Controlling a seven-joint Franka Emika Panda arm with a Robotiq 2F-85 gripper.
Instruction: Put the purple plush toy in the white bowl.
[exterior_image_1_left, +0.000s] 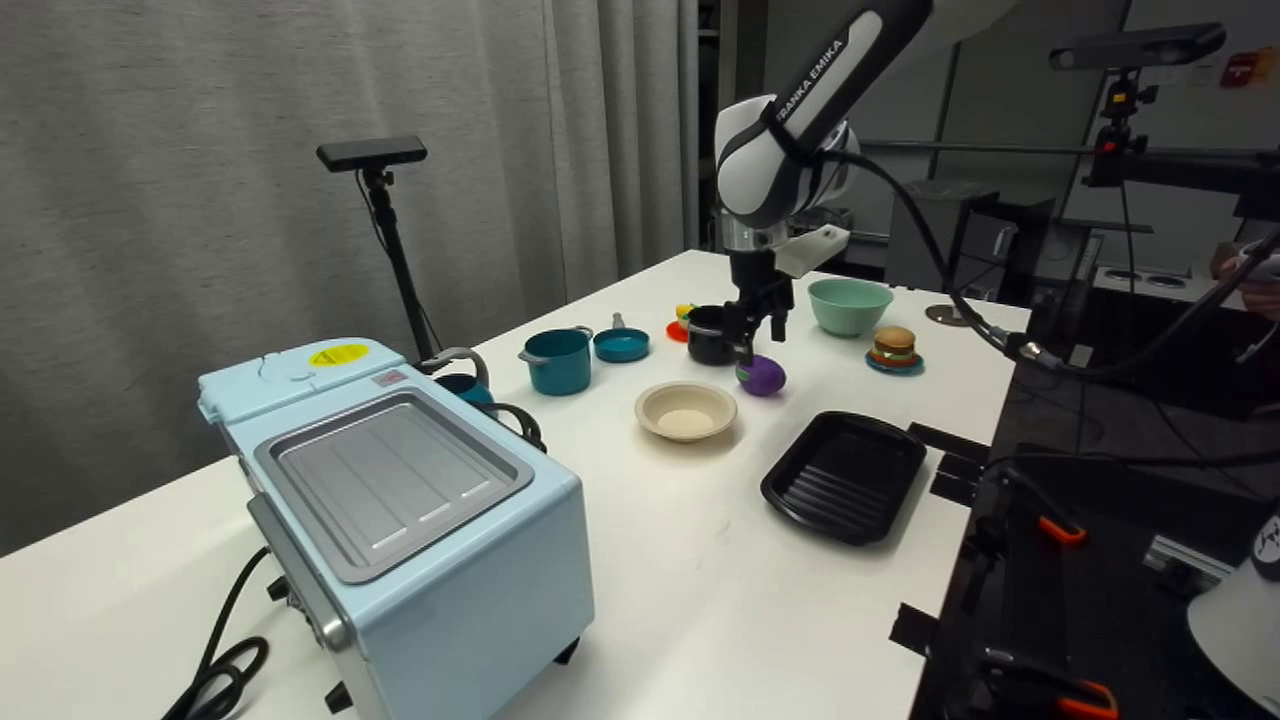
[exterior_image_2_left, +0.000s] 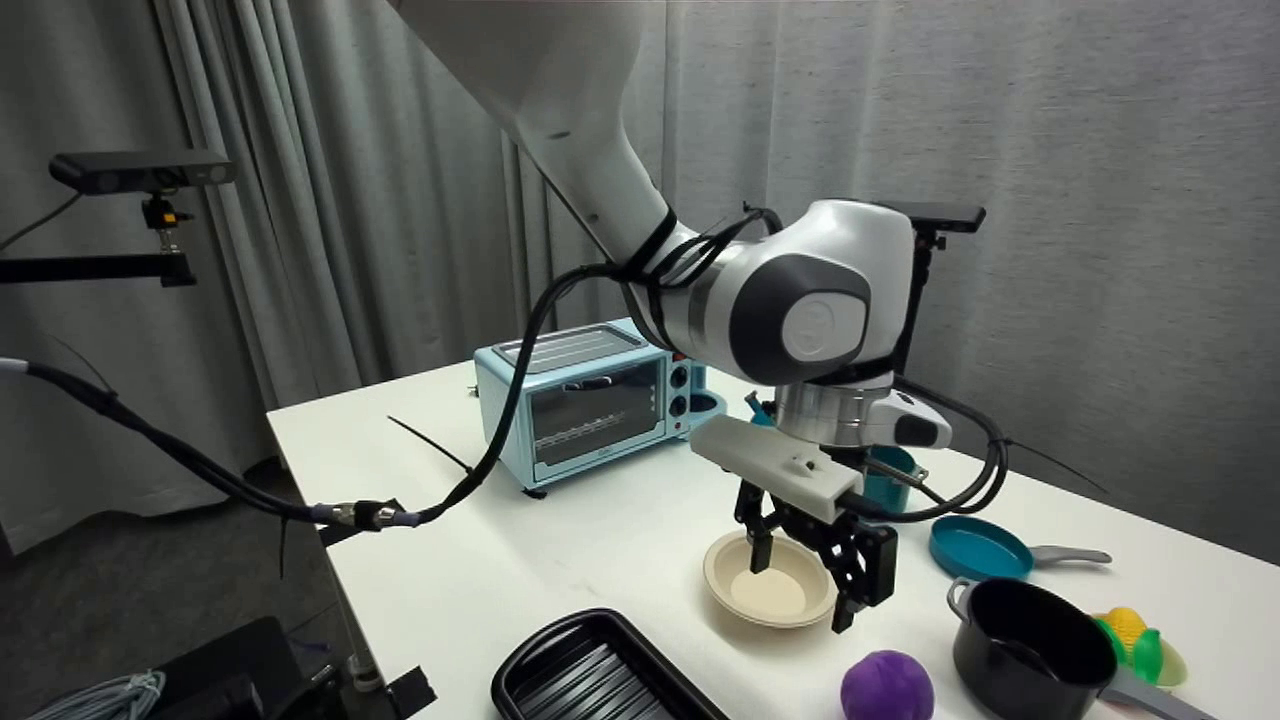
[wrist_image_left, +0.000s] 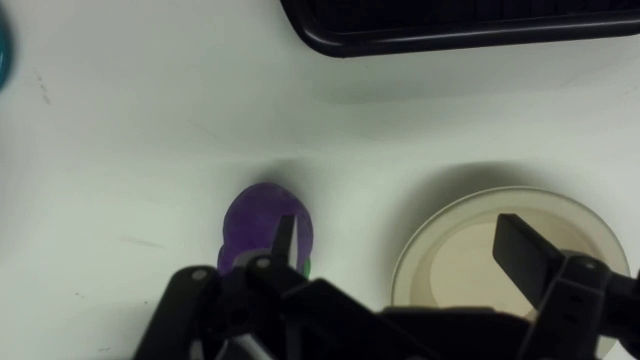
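Grey curtain (exterior_image_1_left: 300, 90), hung in folds, in both exterior views. Dark grey floor (exterior_image_2_left: 140, 585) at 8 o'clock in an exterior view. In an exterior view: curtain from 9 to 12; white counter (exterior_image_1_left: 690, 610) runs 8 to 2 o'clock; grey panelled wall (exterior_image_1_left: 1020, 115) and red fixture (exterior_image_1_left: 1240, 68) at 2; grey bin-like container (exterior_image_1_left: 945, 220) also at 2; white unit (exterior_image_1_left: 1145, 291) with two dark discs (exterior_image_1_left: 1165, 281) near 3. Counter bright, wall side dim.

— In the wrist view, what is covered by the fingers (wrist_image_left: 525, 255)?
— Parts of the purple plush toy (wrist_image_left: 257, 215) and the white bowl (wrist_image_left: 465, 265).
— And cut off?
— Above them, the black tray (wrist_image_left: 450, 41).
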